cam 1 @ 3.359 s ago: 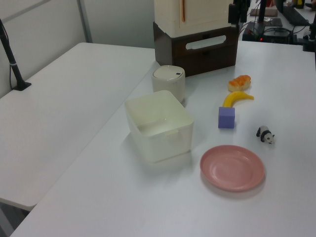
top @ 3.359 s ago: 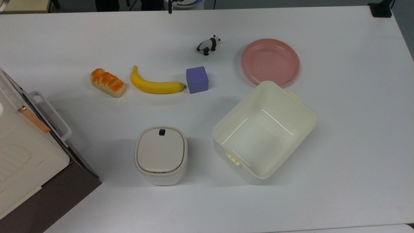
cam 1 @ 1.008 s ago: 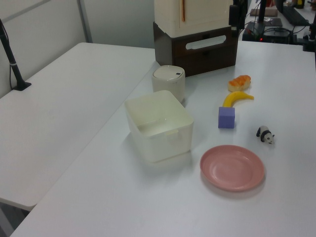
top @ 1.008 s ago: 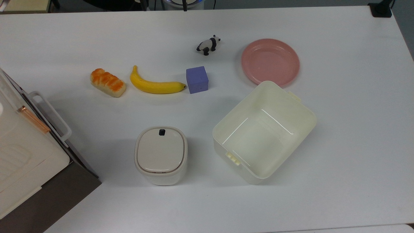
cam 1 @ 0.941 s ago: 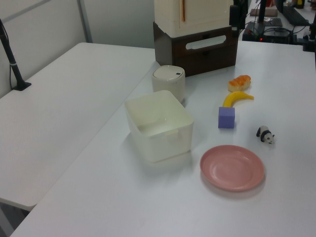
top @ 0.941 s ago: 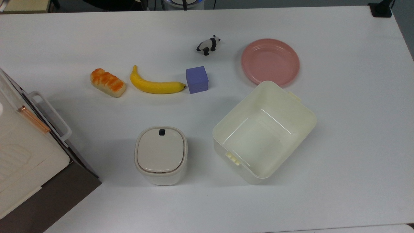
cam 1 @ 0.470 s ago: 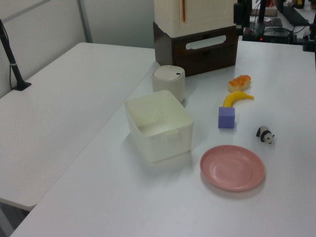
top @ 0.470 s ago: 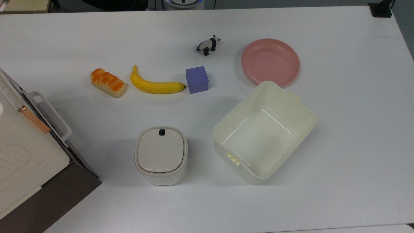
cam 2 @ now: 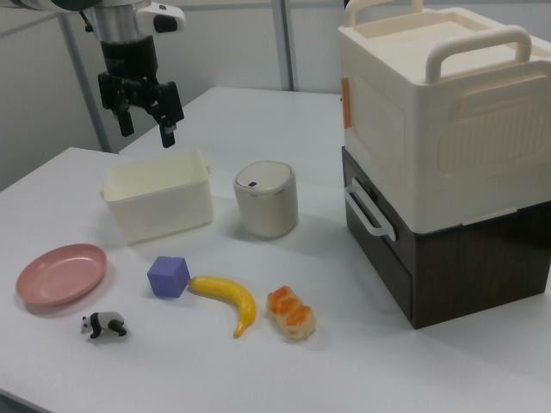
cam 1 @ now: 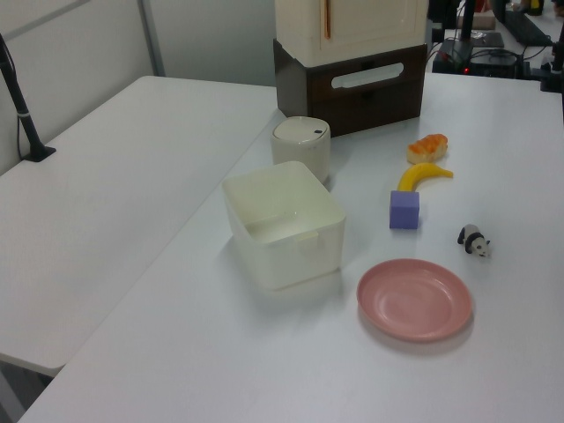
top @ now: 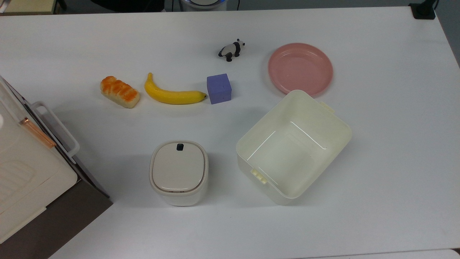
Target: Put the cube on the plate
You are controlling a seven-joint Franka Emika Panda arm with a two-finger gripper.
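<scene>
fingers [cam 2: 167,131] spread apart, holding nothing, gripper [cam 2: 146,127] high above the table | cube [top: 219,88] on the white table [top: 395,144], just beside the banana [top: 172,94] tip, bare tabletop around its other sides | plate [top: 300,68] apart from the cube, its near rim beside the cream tub [top: 293,145]

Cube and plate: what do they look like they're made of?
The cube looks like matte foam or soft rubber: no glare, slightly rounded edges. The plate looks like smooth hard plastic, with a faint sheen along its raised rim; glazed ceramic can't be excluded.
</scene>
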